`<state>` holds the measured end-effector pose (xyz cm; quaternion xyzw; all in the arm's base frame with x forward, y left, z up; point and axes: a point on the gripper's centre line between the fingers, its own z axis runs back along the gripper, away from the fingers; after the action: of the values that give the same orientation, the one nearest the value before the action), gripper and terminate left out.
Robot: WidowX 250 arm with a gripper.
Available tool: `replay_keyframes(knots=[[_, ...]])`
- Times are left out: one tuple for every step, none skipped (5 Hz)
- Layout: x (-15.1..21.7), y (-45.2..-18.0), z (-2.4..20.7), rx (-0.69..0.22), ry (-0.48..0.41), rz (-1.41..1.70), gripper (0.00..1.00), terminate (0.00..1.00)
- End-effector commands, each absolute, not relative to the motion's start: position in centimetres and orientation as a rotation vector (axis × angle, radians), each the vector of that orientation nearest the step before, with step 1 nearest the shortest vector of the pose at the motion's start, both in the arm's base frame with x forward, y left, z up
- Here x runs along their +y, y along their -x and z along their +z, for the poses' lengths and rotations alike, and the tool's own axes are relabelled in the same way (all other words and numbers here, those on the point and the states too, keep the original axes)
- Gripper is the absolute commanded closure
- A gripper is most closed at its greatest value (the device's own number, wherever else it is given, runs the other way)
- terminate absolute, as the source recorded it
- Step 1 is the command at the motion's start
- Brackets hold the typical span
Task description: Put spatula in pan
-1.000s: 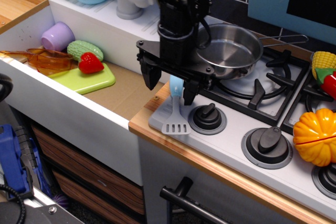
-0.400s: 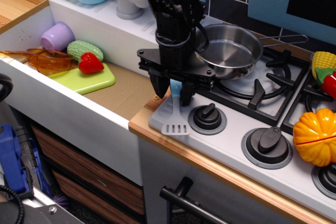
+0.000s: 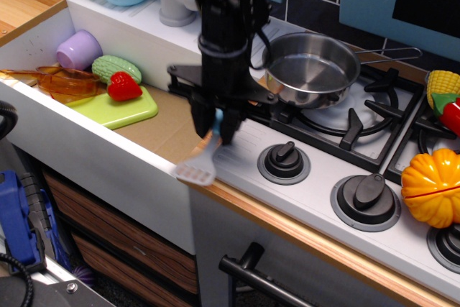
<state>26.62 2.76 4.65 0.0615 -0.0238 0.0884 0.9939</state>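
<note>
I see my arm pointing straight down, pincer [image 3: 215,126] clenched on the spatula [image 3: 201,161] handle, blade raised, left of the pan [image 3: 310,70].

Claw [image 3: 217,129]: black. Spatula [image 3: 200,165]: grey slotted blade, light blue handle. Pan [image 3: 310,70]: shiny steel. Cutting board [image 3: 118,108]: lime green. Cup [image 3: 78,49]: lilac. Strawberry [image 3: 123,88]: red. Pumpkin [image 3: 433,187]: orange.

- Bright, even light throughout, soft shadows only.
- Glare on the pan [image 3: 310,70] rim toward 12 o'clock.
- Motion blur smears the spatula [image 3: 200,165] blade.
</note>
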Motion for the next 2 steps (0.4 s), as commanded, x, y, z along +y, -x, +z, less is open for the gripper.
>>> replay_keyframes(knots=[[2.1,-28.2,12.7,-0.077,-0.271,0.168,1.0,0.0],[-0.8,-30.1,13.4,-0.062,-0.258,0.041,1.0,0.0]])
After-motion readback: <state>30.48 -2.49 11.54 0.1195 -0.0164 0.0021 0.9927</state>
